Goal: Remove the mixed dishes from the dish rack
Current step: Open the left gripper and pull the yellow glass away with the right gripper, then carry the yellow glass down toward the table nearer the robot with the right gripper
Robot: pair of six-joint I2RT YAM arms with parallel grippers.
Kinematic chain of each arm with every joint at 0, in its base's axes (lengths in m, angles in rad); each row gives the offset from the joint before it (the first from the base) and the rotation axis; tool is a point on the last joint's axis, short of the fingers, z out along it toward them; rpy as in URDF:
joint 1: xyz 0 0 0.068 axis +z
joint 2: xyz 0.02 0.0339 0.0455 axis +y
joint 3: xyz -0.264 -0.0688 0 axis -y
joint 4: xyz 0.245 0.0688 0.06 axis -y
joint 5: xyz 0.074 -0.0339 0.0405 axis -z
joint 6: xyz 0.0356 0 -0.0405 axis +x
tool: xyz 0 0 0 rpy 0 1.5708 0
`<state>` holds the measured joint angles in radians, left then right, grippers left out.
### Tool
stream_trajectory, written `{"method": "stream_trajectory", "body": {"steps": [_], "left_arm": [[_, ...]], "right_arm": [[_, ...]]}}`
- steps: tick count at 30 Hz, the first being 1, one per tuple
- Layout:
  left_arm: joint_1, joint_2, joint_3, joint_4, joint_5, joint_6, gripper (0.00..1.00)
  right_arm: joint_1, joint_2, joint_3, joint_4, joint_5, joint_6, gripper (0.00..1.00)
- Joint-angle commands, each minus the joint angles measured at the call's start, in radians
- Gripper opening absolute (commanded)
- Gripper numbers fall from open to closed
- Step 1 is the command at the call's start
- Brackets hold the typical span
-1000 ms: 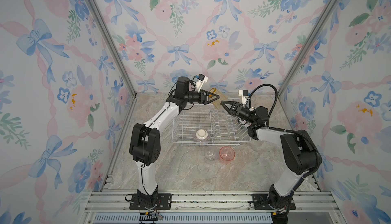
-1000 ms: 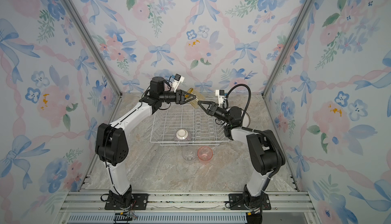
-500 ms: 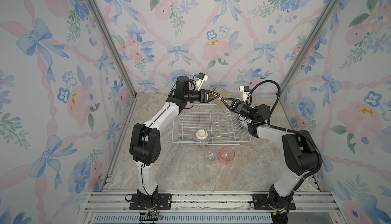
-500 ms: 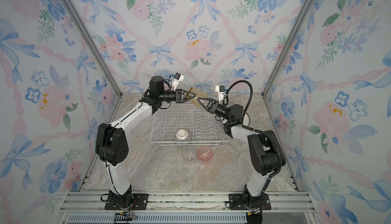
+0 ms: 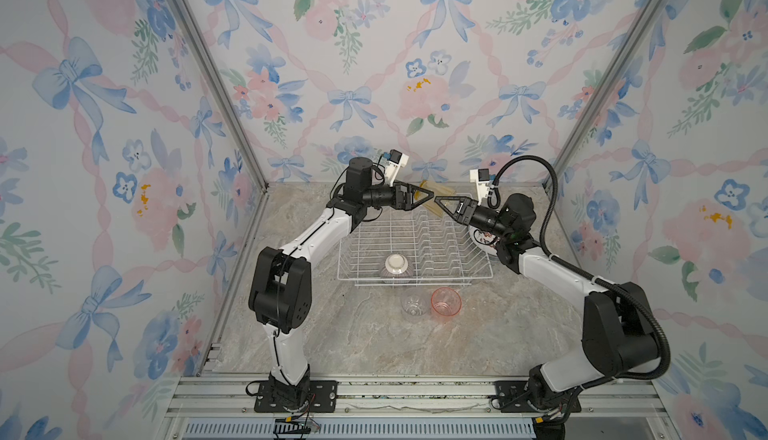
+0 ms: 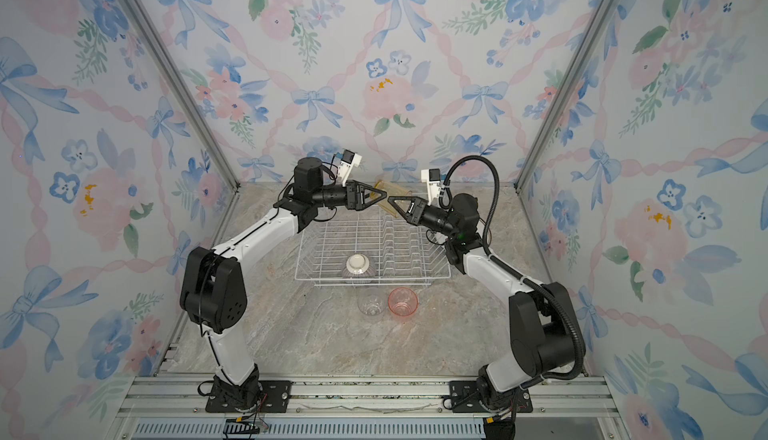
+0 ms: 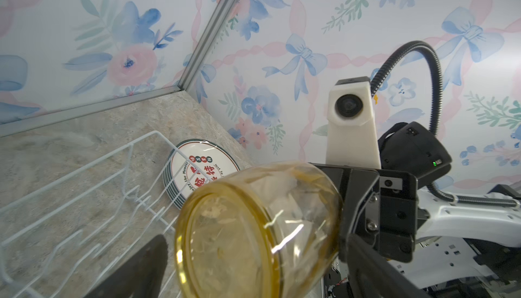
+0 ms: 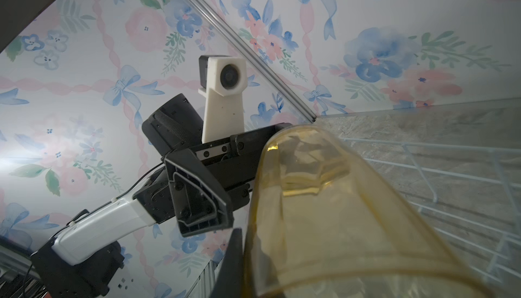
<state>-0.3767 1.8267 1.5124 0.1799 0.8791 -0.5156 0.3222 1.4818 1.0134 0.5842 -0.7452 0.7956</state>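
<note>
Lets go, left of centre in a top view, with the left gripper [image 5: 427,192]: spread wider than a moment ago, gripping nothing. Passes across the yellow glass tumbler [image 5: 440,188], held sideways in the air over the far edge of the dish rack [image 5: 415,279]. Pinches its wall near the mouth, right of centre, with the right gripper [image 5: 438,201], newly clamped tight. Looks like a finished handover. Leaves the striped bowl [image 5: 395,265] racked, lower centre.
</note>
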Motion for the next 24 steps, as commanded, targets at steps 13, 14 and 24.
{"method": "stream_trajectory", "body": {"steps": [13,14,24], "left_arm": [[-0.003,-0.351,-0.308,-0.199,-0.622,0.254,0.98],[-0.003,-0.362,-0.318,-0.204,-0.63,0.258,0.98],[-0.001,-0.414,-0.337,-0.222,-0.641,0.267,0.98]], "right_arm": [[0.298,-0.297,0.394,-1.636,0.873,-0.705,0.0],[0.321,-0.3,0.395,-1.689,0.897,-0.682,0.0],[0.462,-0.32,0.254,-1.948,0.981,-0.448,0.0]]}}
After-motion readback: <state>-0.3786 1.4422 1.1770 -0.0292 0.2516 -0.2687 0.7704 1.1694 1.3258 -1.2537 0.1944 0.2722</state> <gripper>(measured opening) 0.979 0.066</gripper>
